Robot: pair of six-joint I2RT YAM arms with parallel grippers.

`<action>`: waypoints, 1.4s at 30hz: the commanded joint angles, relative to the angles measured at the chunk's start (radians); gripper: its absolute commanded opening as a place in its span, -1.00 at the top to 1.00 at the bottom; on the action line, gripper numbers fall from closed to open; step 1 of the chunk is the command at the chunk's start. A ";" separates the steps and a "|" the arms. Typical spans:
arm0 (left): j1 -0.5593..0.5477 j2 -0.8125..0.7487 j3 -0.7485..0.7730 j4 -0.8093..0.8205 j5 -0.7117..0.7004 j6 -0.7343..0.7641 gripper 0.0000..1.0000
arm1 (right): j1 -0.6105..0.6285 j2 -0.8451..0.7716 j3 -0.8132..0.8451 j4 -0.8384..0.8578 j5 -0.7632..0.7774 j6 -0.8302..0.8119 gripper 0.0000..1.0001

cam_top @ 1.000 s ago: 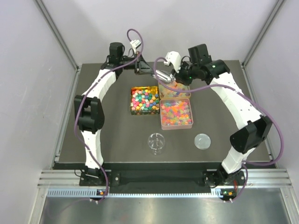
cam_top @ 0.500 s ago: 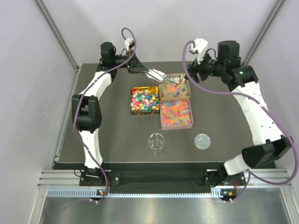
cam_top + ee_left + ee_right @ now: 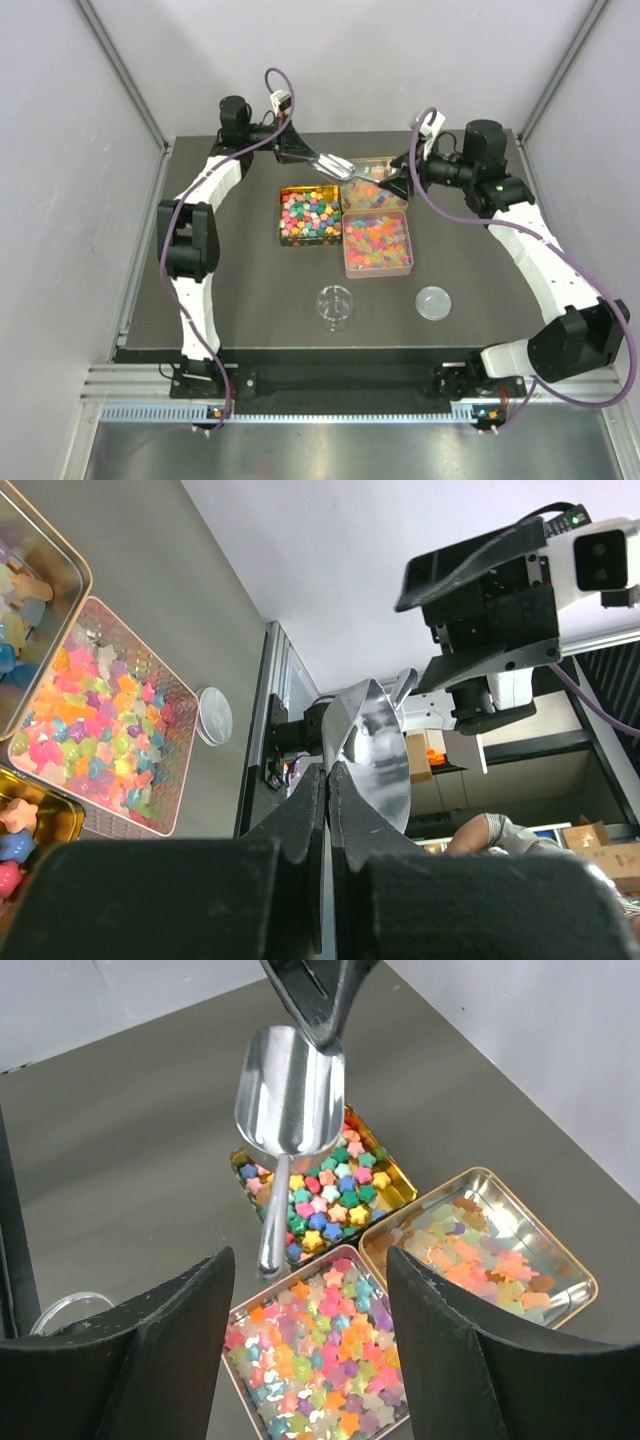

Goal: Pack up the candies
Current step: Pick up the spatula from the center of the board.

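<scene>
Left tool (image 3: 312, 156) is clamped on the rim of a metal scoop (image 3: 336, 165), holding it in the air over the far edge of the tins. Right tool (image 3: 394, 182) hangs near the scoop with its fingers spread wide, gripping nothing. On the table (image 3: 240, 290) three tins sit side by side: a gold tin (image 3: 282, 216), a pink tin (image 3: 378, 274) and a far tin (image 3: 375, 159). The candies (image 3: 310, 212) fill all three. Nearer the arms stand a glass jar (image 3: 335, 305) and, apart from it, a round lid (image 3: 434, 302).
</scene>
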 commanded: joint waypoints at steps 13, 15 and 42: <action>-0.017 0.025 0.013 0.006 0.057 0.019 1.00 | 0.063 0.019 0.046 0.083 -0.060 -0.038 -0.06; -0.017 0.024 0.014 0.003 0.057 0.017 1.00 | 0.074 0.014 0.030 0.083 -0.034 -0.048 -0.06; -0.010 0.007 0.033 -0.034 0.072 0.028 1.00 | 0.094 0.080 0.002 0.080 0.054 -0.079 -0.01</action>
